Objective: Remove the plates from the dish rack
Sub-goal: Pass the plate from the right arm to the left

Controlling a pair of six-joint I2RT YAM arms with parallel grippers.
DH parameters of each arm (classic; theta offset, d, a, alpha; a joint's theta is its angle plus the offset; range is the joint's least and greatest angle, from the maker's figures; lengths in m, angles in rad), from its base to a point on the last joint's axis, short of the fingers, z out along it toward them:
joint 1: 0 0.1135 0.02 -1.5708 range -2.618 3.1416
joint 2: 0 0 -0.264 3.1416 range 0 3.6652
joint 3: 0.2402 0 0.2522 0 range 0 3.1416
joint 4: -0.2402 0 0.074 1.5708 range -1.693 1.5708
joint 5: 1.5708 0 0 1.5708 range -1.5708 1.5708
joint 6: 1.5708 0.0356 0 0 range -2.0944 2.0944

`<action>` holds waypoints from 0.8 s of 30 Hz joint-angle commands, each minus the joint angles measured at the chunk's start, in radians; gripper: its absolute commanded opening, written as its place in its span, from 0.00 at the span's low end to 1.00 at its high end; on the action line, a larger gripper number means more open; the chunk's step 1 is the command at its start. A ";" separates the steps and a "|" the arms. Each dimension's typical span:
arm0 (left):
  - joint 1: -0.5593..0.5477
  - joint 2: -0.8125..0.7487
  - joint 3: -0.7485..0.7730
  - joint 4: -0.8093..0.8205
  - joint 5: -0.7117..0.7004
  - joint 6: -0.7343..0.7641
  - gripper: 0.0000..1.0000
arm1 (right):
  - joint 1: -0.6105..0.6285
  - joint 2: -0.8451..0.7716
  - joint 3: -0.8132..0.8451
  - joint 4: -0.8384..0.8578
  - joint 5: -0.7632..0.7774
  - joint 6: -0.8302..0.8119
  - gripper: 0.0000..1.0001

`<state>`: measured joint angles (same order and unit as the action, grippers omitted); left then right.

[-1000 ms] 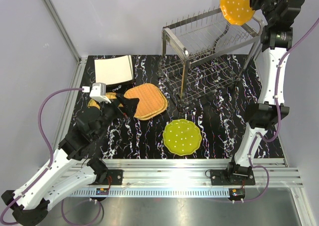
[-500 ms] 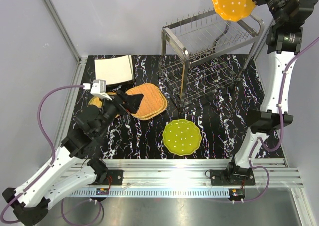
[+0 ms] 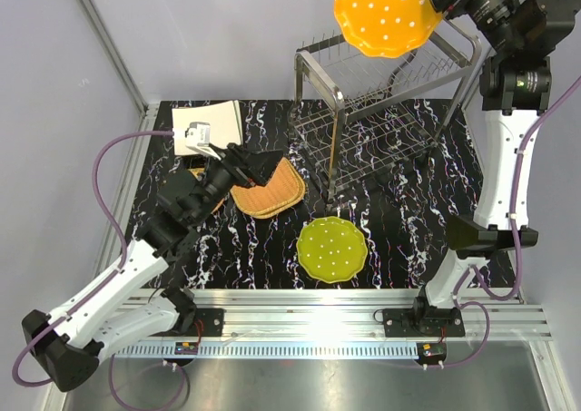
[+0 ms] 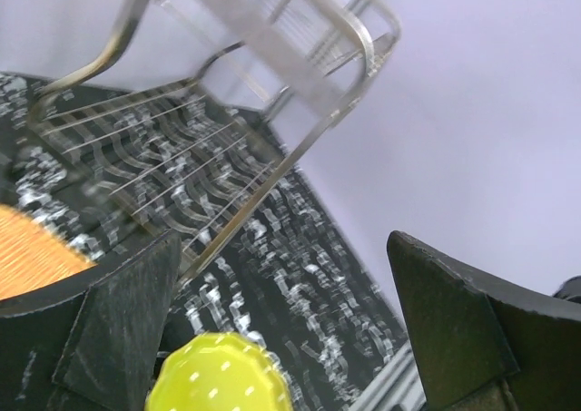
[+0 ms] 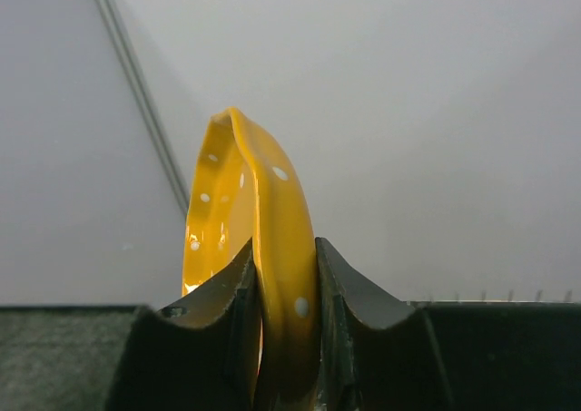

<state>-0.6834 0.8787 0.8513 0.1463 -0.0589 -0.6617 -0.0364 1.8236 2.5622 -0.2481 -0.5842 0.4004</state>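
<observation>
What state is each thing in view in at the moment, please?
Orange plate, held by its rim, up in the air.
Green plate, flat on the table.
Woven plates, stacked flat.
Cream plates, flat at the back left.
Rack, upright, no plates seen in it.
Left claw, open, empty.
Right claw, shut on the orange plate.

No lettering, number, brand or sign can be read in any of the views. A small coloured patch (image 3: 186, 346) on the metal rail (image 3: 309, 348) at the near edge may carry markings, but it is too small to tell.
</observation>
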 commanded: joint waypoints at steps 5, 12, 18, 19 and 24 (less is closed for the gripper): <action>0.053 0.055 0.072 0.309 0.154 -0.134 0.99 | 0.102 -0.121 -0.055 0.072 -0.055 0.166 0.00; 0.071 0.091 0.097 0.380 0.192 -0.185 0.99 | 0.204 -0.167 -0.189 0.041 -0.098 0.164 0.00; 0.094 0.115 0.089 0.449 0.226 -0.252 0.99 | 0.300 -0.202 -0.276 -0.003 -0.112 0.117 0.00; 0.099 0.117 0.088 0.463 0.235 -0.272 0.99 | 0.312 -0.207 -0.286 -0.011 -0.112 0.111 0.00; 0.120 0.126 0.062 0.490 0.238 -0.340 0.98 | 0.375 -0.234 -0.370 -0.007 -0.132 0.087 0.00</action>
<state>-0.5785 1.0042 0.9031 0.5404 0.1570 -0.9428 0.3099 1.6897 2.1906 -0.3809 -0.6937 0.4671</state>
